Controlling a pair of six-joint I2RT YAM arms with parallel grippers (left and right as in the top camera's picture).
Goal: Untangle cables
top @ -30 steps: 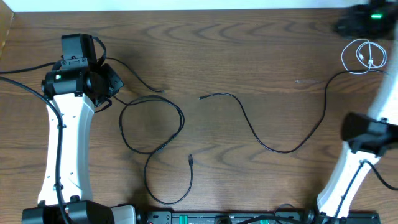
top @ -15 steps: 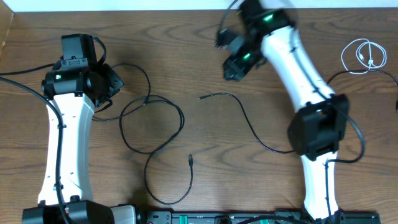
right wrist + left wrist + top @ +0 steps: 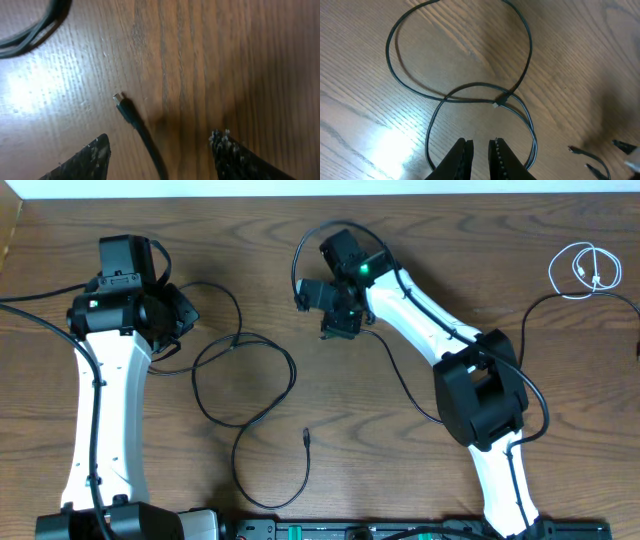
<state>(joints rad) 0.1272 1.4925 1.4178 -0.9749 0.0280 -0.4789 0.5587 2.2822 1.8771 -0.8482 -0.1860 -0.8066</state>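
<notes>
my right pincer (image 3: 165,160) hangs wide open and empty over the wooden table (image 3: 240,60), one black cable (image 3: 142,137) ending between its fingers, while my left pincer (image 3: 480,157), nearly closed on nothing, hovers over the looped black cable (image 3: 475,84), white cord (image 3: 585,270) well apart.

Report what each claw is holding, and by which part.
Nothing is held. The right claw is open above a black cable's plug end lying on the table; the left claw is nearly shut with no cable between its fingers.
</notes>
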